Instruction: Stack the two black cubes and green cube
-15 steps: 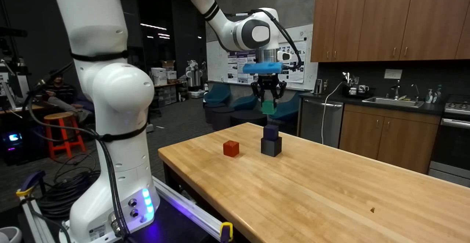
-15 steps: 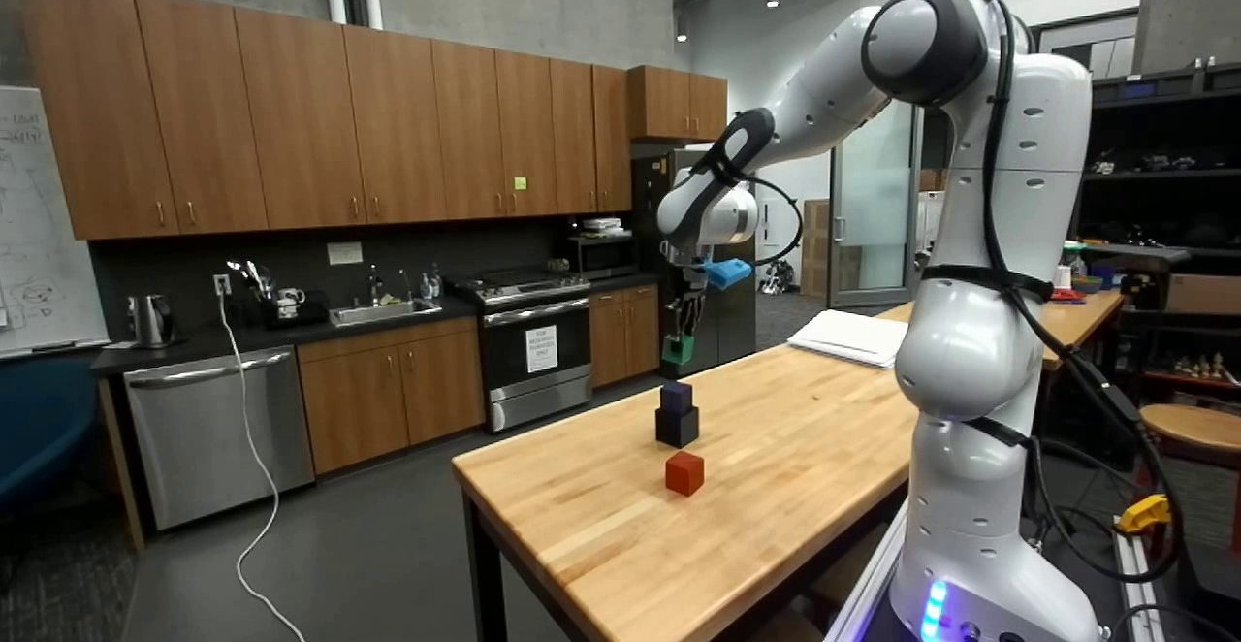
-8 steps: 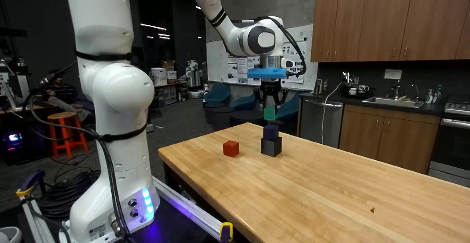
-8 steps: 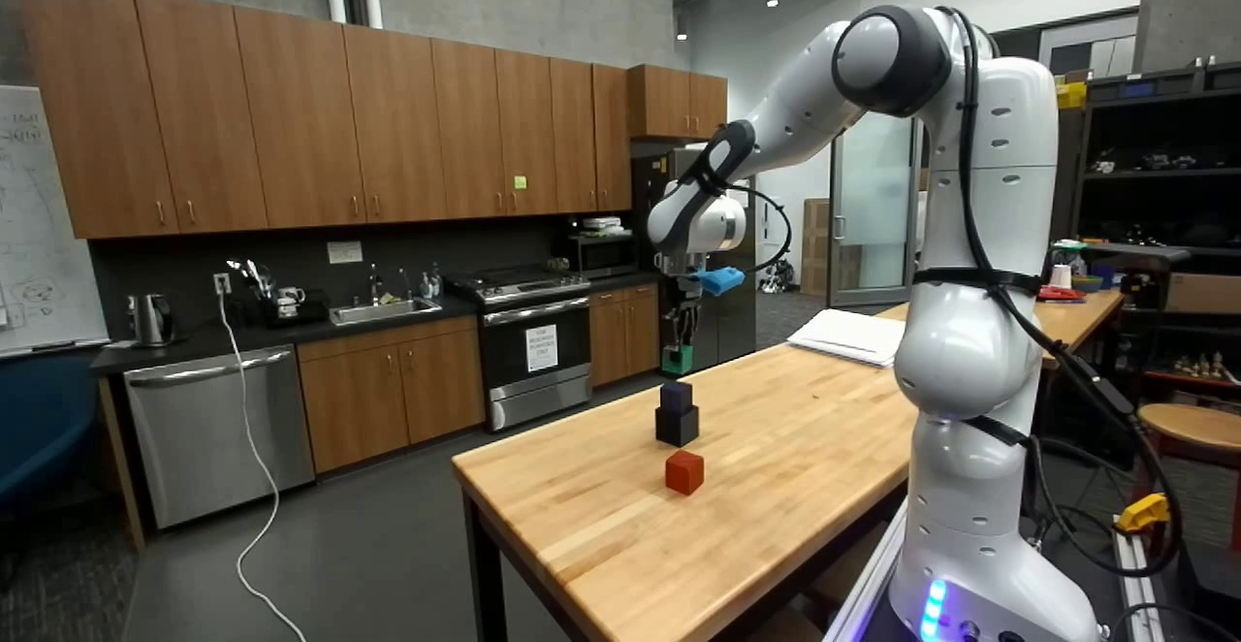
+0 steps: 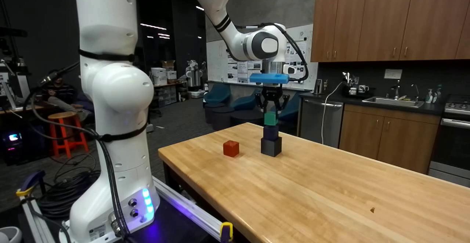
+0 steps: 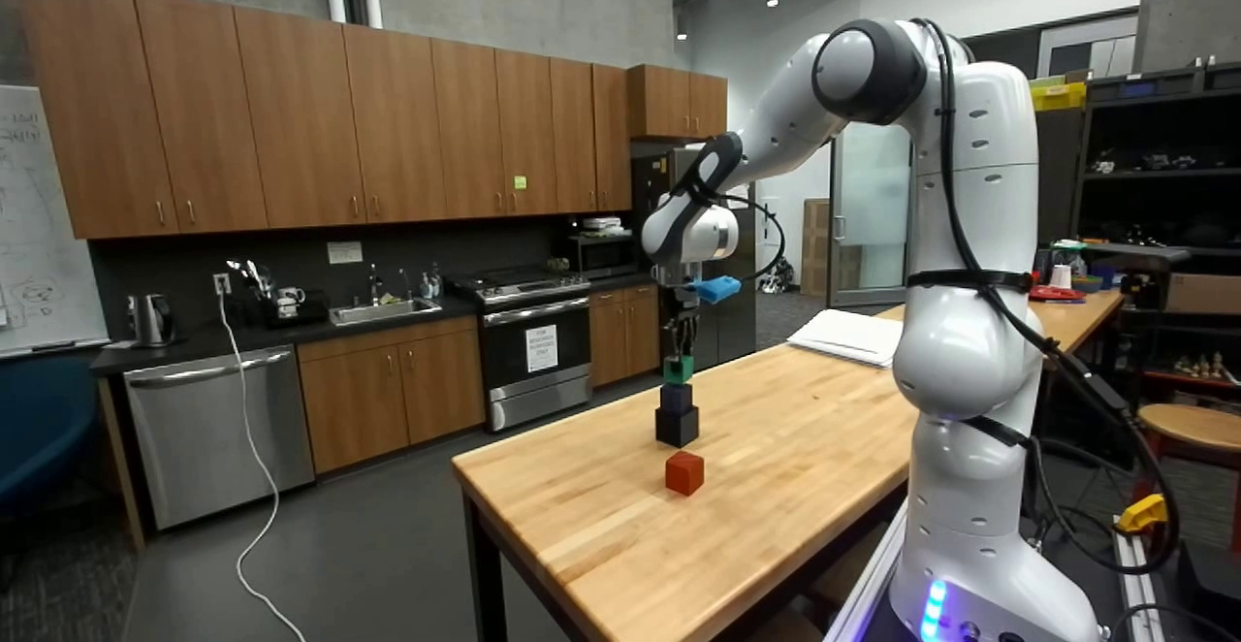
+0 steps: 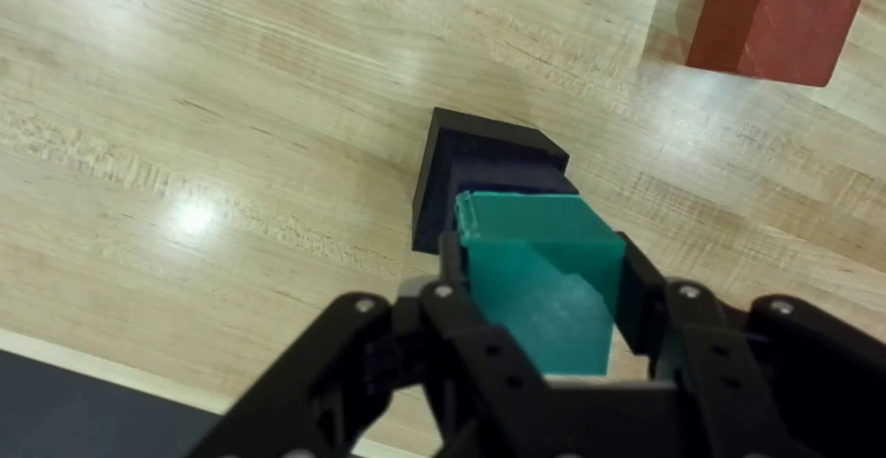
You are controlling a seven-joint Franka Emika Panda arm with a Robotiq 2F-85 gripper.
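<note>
Exterior views: gripper (image 5: 271,113) pinches green cube (image 5: 271,118) above black cubes (image 5: 271,146); rack (image 6: 311,312) holds mug (image 6: 289,298)

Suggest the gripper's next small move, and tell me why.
Probably ease the gripper straight down a touch to seat the green cube before releasing. It is gripped and lined up over the smaller black cube, which sits on the larger black cube; both exterior views show no clear gap, but contact isn't certain.
</note>
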